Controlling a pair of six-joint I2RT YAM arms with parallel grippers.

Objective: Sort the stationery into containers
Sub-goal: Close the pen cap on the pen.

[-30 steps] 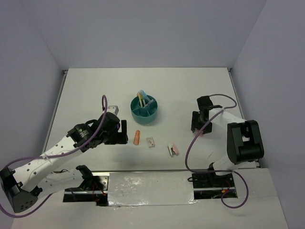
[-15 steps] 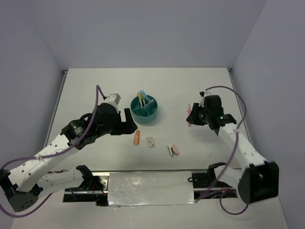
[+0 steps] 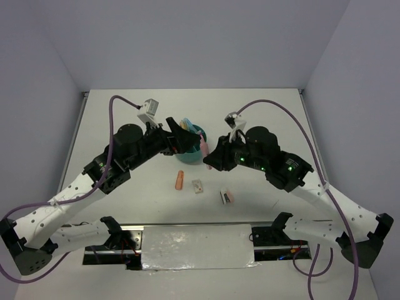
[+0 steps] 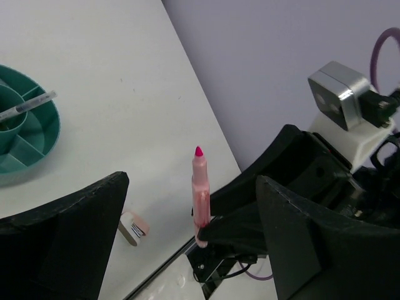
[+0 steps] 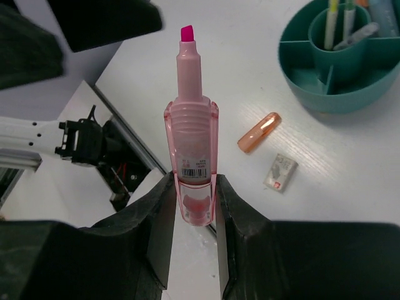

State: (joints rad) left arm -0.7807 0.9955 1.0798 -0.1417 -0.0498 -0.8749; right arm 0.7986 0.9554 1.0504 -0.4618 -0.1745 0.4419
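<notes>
Pinching pink marker (image 5: 190, 125) low on barrel with right end effector (image 5: 194, 206), tip up, off desk (image 5: 250, 50), teal bowl (image 5: 312, 94) ahead-left. Probably light, stiff, slick plastic; best gripped mid-barrel. With left end effector (image 4: 194, 180) spread, empty.

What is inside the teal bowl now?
In the right wrist view the teal bowl holds thin pens standing in its central cup; the two near wedges look empty. Its far wedges are cut off there, and from above the left gripper and pink marker partly cover it.

White table (image 3: 269, 109), pale lavender walls (image 3: 187, 44)
</notes>
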